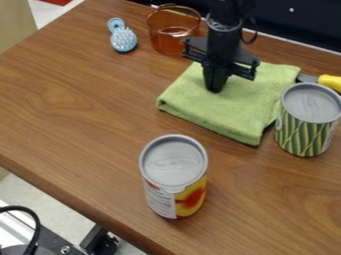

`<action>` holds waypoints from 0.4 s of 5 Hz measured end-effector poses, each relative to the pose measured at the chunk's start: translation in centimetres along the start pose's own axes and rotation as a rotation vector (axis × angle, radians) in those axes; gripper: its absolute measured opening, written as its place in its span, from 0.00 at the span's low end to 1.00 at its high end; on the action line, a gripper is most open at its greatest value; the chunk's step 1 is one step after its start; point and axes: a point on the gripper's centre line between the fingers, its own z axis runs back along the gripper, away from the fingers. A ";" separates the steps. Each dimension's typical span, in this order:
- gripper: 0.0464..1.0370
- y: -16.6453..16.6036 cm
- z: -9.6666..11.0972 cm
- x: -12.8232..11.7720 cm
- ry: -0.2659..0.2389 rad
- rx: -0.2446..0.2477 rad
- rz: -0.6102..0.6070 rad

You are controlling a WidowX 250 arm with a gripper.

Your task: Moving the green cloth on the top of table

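Observation:
The black gripper (214, 88) points down onto the upper left part of the green cloth (230, 112), its two fingers drawn together. Whether any fabric is pinched between the tips cannot be told. Folded into a thick, flat pad, the cloth lies on the wooden table at the upper right of the camera view, and the gripper hides a bit of its back edge.
A can with a green pattern (306, 122) stands close by the cloth's right side. Nearer the front is a yellow-and-red can (174, 174). Behind are an amber cup (172, 32), a blue brush (123, 39) and a yellow-handled tool (329, 82).

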 end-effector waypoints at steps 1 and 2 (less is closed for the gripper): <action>0.01 0.1 0.2 -0.2 0.002 0.000 0.006; 0.01 0.3 0.5 -0.2 0.010 -0.013 0.050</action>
